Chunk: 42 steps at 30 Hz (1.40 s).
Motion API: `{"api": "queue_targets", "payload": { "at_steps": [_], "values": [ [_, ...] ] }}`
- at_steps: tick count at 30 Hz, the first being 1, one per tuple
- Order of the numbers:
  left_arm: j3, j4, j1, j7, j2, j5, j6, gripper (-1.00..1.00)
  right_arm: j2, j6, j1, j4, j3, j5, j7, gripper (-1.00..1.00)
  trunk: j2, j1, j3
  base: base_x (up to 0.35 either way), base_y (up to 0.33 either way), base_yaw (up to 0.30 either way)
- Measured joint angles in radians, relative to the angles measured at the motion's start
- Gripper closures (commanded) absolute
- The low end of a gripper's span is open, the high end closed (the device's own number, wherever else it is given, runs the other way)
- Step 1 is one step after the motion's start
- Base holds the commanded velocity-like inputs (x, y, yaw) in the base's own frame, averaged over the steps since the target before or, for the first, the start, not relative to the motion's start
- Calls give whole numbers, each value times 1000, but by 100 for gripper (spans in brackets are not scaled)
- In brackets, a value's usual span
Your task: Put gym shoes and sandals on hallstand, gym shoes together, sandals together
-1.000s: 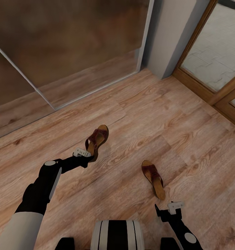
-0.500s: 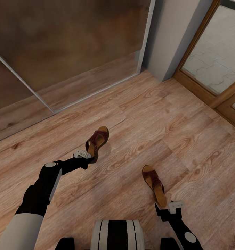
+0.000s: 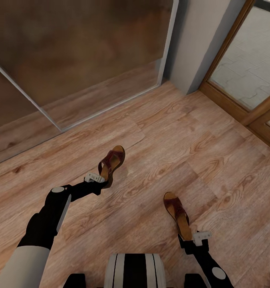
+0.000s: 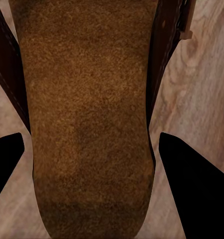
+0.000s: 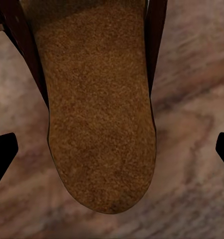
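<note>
sandals: one (image 3: 111, 161) held above corridor floor (image 3: 215, 168), other (image 3: 178, 214) toward its near edge | left end effector (image 3: 96, 179) at heel, fingers (image 4: 196, 184) closed, sandal gripped | right end effector (image 3: 195, 240) at heel, wide open | risk imo: closing on the rounded heel squirts the sandal out

Wood-grain plank floor (image 3: 159, 132) here, two brown sandals: one (image 3: 111, 162) held in the left gripper, nearer the sliding glass door (image 3: 83, 52), the other (image 3: 178, 214) on the floor, well apart, farther from it.
</note>
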<state>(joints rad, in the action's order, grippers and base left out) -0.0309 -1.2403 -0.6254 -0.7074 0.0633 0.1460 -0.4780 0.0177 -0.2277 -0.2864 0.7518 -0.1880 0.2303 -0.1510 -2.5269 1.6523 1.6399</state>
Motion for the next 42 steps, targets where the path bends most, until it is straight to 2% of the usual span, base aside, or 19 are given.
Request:
{"api": "queue_targets", "payload": {
  "at_steps": [4,14,22,26,42],
  "values": [
    [-1,-2,0,-1,1,0,-1,100,0,0,0,0,0,0,0,-100,0,0,0,1,0,0],
    [-1,-8,0,-1,2,-1,-2,100,0,1,0,12,-1,0,1,-100,-2,5,41,0,0,0],
    [-1,-10,0,-1,2,-2,-3,100,0,2,0,17,0,0,1,-100,-2,4,42,0,0,0],
    [-1,-10,0,-1,2,-1,-2,100,0,2,0,17,0,0,1,-100,-3,6,57,0,0,0],
    [-1,-13,0,-1,1,-2,-4,100,0,2,0,16,0,0,1,-100,-3,6,57,18,0,0]
  ]
}}
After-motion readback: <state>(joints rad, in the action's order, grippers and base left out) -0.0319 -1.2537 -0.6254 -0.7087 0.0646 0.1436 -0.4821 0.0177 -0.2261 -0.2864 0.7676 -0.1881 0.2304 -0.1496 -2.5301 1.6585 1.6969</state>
